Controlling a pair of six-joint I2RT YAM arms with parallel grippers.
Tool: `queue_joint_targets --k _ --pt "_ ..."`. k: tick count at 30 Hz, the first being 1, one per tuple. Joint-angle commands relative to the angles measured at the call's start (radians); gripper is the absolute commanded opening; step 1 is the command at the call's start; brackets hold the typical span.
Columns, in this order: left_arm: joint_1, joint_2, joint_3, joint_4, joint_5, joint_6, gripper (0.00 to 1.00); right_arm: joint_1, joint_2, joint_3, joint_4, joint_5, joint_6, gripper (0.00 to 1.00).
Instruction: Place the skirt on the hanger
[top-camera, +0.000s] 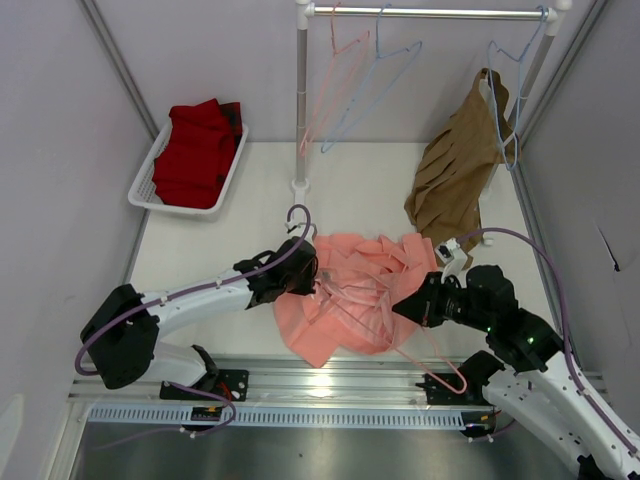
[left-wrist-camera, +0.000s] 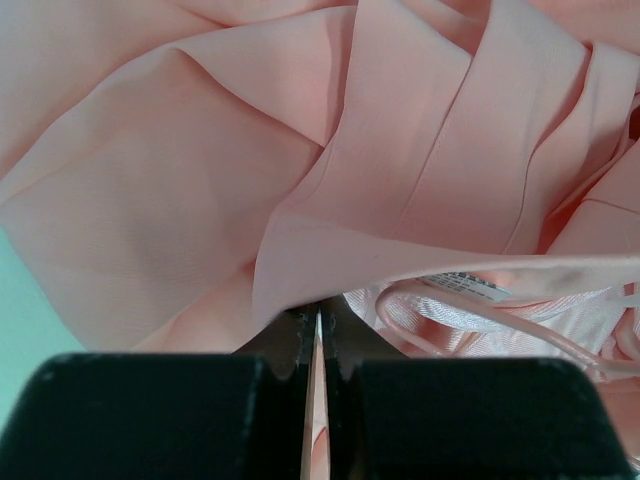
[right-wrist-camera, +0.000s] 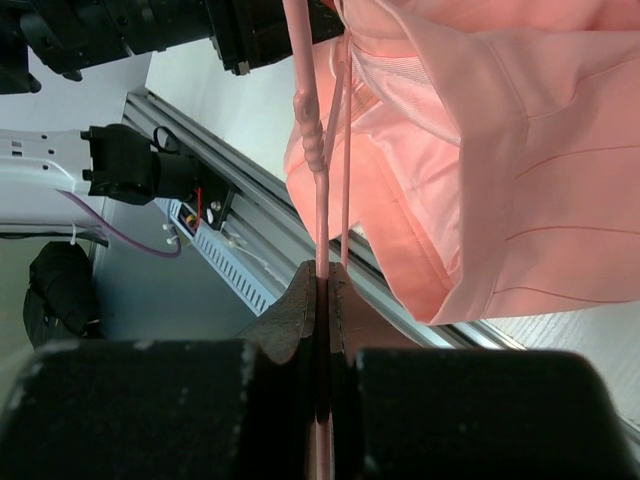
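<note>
The salmon-pink skirt (top-camera: 345, 300) lies crumpled on the table between the two arms. My left gripper (top-camera: 312, 278) is at its left edge, shut on a fold of the cloth; the left wrist view shows the pleated skirt (left-wrist-camera: 300, 150) filling the frame and cloth pinched between the jaws of the left gripper (left-wrist-camera: 318, 335). The pink wire hanger (top-camera: 461, 379) lies across the skirt with one shoulder corner over the near edge. My right gripper (top-camera: 407, 308) is shut on the hanger wire (right-wrist-camera: 321, 190), as the right wrist view (right-wrist-camera: 326, 285) shows, with the skirt (right-wrist-camera: 500, 150) beside it.
A white basket (top-camera: 148, 172) with dark red cloth stands at the back left. A clothes rail (top-camera: 430, 13) on a post (top-camera: 301, 100) carries a second pink hanger (top-camera: 335, 85), a light-blue hanger (top-camera: 380, 75) and a brown garment (top-camera: 455, 165). A metal rail (top-camera: 320, 378) runs along the near edge.
</note>
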Motion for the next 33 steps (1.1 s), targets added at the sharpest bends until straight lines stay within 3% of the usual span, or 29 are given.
queue_joint_targets --k 1,6,21,33 --pt "-0.007 -0.013 -0.005 0.028 -0.011 0.005 0.05 0.025 -0.001 -0.002 0.06 0.015 0.016 0.0" --pt "-0.007 -0.023 -0.008 0.033 0.005 0.005 0.0 0.051 0.002 -0.019 0.071 0.032 0.025 0.0" --pt "-0.042 -0.094 -0.026 0.021 0.028 0.001 0.0 0.097 0.052 -0.076 0.23 0.087 0.039 0.0" --pt "-0.051 -0.115 -0.034 -0.035 -0.058 -0.029 0.0 0.118 -0.017 -0.062 0.149 0.102 0.057 0.0"
